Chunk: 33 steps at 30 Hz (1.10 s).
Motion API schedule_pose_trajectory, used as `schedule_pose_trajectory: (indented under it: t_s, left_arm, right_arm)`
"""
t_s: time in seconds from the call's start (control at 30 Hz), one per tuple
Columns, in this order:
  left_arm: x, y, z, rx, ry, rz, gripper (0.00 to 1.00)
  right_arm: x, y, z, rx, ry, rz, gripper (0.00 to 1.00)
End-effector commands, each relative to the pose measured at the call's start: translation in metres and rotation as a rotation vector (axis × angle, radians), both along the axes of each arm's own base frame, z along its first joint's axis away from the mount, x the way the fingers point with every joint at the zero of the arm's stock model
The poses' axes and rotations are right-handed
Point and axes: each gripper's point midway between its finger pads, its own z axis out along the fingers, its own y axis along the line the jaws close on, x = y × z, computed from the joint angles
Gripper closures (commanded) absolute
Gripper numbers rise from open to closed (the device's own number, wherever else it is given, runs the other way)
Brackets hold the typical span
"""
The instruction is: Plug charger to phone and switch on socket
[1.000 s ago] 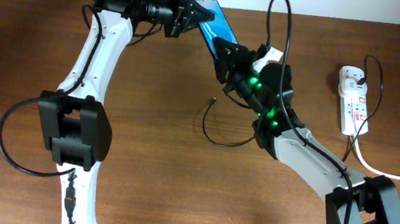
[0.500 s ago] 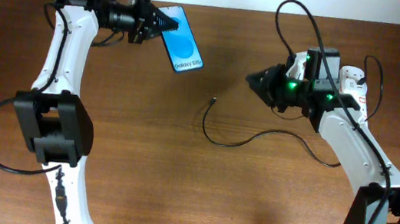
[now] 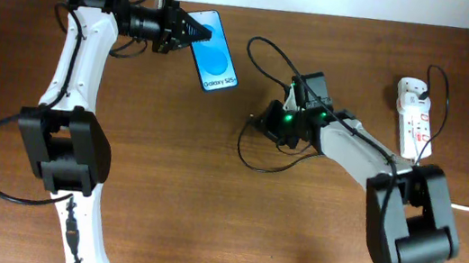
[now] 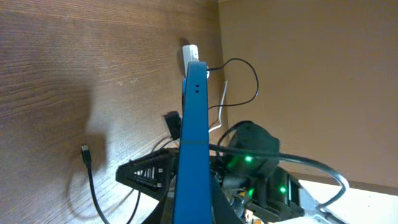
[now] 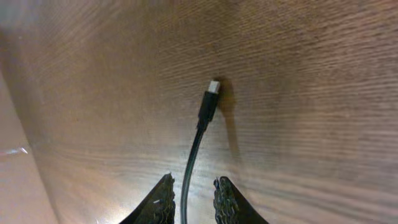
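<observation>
Right gripper (image 5: 189, 202), open at the bottom of its wrist view, straddles the charger (image 5: 206, 109), whose plug tip points up-frame along the wooden table (image 5: 311, 93). Overhead, upper centre, left gripper (image 3: 192, 29) clamps the phone (image 3: 217, 57), long axis slanting down-right; socket (image 3: 416, 115) lies far right.

I note a blue phone (image 3: 216, 52) (paler oval on screen), black charger (image 5: 207, 111), white socket (image 3: 415, 119) with red marks, brown wood-grain table (image 3: 204, 227).
</observation>
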Motion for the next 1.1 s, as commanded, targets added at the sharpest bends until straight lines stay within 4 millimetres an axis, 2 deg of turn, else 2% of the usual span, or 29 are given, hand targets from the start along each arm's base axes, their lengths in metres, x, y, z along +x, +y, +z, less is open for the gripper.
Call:
schedule_pose_trajectory:
  t_s: [0.0, 0.13, 0.33, 0.43, 0.53, 0.8, 0.87, 1.0, 1.03, 1.07]
  left_arm:
    - [-0.003, -0.003, 0.014, -0.043, -0.033, -0.025, 1.00]
    - [-0.003, -0.003, 0.014, -0.044, -0.030, -0.024, 1.00]
    - [-0.003, -0.003, 0.014, -0.044, -0.029, -0.024, 1.00]
    - [-0.003, -0.003, 0.014, -0.044, -0.029, -0.024, 1.00]
    - [-0.004, -0.003, 0.014, -0.044, -0.019, -0.023, 1.00]
    - [-0.005, -0.003, 0.013, -0.044, -0.012, -0.023, 1.00]
    - [-0.005, -0.003, 0.013, -0.044, -0.012, -0.023, 1.00]
    - [-0.005, -0.003, 0.014, -0.045, -0.012, -0.023, 1.00]
    - [-0.005, -0.003, 0.013, -0.045, -0.011, -0.023, 1.00]
    - [-0.005, -0.003, 0.014, -0.047, -0.012, -0.024, 1.00]
  right_arm:
    - [-0.003, 0.007, -0.017, 0.029, 0.048, -0.001, 0.76]
    - [0.002, 0.014, -0.019, 0.037, 0.018, 0.010, 0.74]
    - [0.001, 0.019, -0.038, 0.034, 0.044, 0.007, 0.74]
    - [0.005, 0.026, -0.034, 0.041, 0.004, 0.016, 0.71]
    - [0.008, 0.025, -0.037, 0.021, -0.001, -0.006, 0.71]
    - [0.005, 0.023, -0.062, -0.001, 0.037, -0.017, 0.75]
    - [0.007, 0.024, -0.062, 0.002, 0.031, -0.017, 0.75]
    - [0.007, 0.023, -0.061, 0.002, 0.031, -0.017, 0.85]
    - [0.006, 0.023, -0.061, 0.004, 0.034, -0.015, 0.94]
    - [0.006, 0.023, -0.060, 0.011, 0.031, -0.004, 0.96]
